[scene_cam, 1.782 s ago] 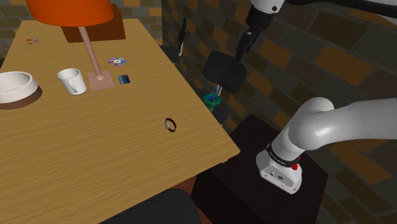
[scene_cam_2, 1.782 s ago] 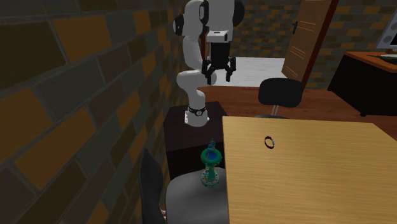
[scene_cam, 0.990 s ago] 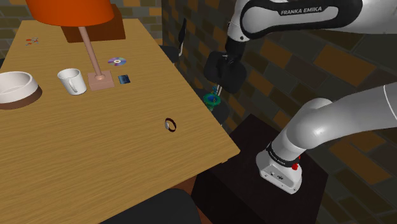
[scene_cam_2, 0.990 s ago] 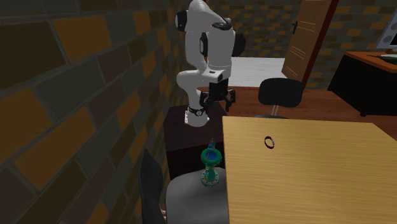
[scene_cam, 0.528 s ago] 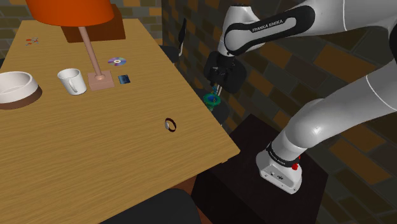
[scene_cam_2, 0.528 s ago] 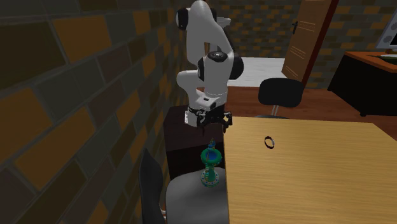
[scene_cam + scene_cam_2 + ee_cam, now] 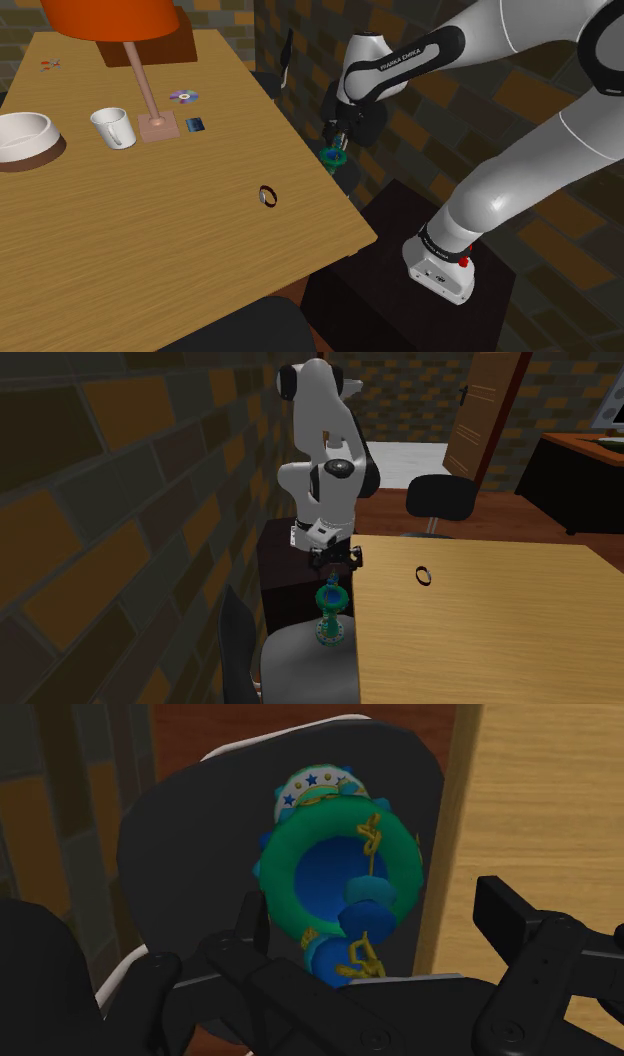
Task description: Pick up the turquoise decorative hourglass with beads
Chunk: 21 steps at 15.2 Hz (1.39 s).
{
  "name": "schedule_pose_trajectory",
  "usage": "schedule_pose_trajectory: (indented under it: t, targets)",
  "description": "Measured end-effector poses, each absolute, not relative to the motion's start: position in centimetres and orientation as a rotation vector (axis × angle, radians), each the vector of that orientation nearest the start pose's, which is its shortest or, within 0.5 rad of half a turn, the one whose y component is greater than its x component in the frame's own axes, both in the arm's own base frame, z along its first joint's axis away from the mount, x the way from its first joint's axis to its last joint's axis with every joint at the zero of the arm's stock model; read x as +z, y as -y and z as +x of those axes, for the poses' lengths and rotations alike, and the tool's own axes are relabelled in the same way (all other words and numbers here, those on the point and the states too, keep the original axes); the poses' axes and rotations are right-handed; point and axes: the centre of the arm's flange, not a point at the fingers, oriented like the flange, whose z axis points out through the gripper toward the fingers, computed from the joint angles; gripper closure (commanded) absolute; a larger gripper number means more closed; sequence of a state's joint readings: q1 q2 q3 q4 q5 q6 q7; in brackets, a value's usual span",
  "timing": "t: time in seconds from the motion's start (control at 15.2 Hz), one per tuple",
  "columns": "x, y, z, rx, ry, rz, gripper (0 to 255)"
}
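Observation:
The turquoise hourglass [image 7: 330, 614] stands upright on a dark chair seat [image 7: 300, 664], tight against the wooden table's edge. It has a green ring top, a blue centre, blue beads and a gold chain [image 7: 340, 879]. In the shoulder view its green top [image 7: 333, 156] peeks out past the table's edge. My gripper [image 7: 335, 564] hangs open just above it, pointing down. In the wrist view the gripper [image 7: 375, 919] has its fingers [image 7: 250, 919] apart on either side of the hourglass top, not touching it.
A brick wall [image 7: 120, 552] stands close beside the chair. On the table [image 7: 150, 240] lie a small ring [image 7: 268, 196], a white mug [image 7: 113, 128], an orange lamp [image 7: 130, 60], a bowl [image 7: 25, 138] and a disc [image 7: 183, 96]. A second office chair [image 7: 440, 502] stands farther back.
The arm has folded down, and the open gripper has come from high above the stand to just over the hourglass. The hourglass has not moved.

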<state>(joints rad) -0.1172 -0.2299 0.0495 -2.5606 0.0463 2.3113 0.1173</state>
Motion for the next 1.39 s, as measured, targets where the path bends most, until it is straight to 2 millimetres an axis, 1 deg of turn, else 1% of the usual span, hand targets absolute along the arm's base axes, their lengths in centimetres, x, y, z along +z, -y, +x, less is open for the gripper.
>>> schedule_pose_trajectory:
  t: [0.07,0.13,0.86,1.06,1.39]
  targets:
    - [34.2,2.9,42.8,0.031,-0.34,-3.101,0]
    - [34.0,2.9,42.8,0.031,-0.34,-3.101,255]
    - [34.1,2.9,42.8,0.029,-0.339,-3.101,255]
    - [35.3,2.9,42.7,0.031,-0.34,-3.101,255]
    - [37.8,2.9,42.8,0.031,-0.34,-3.101,255]
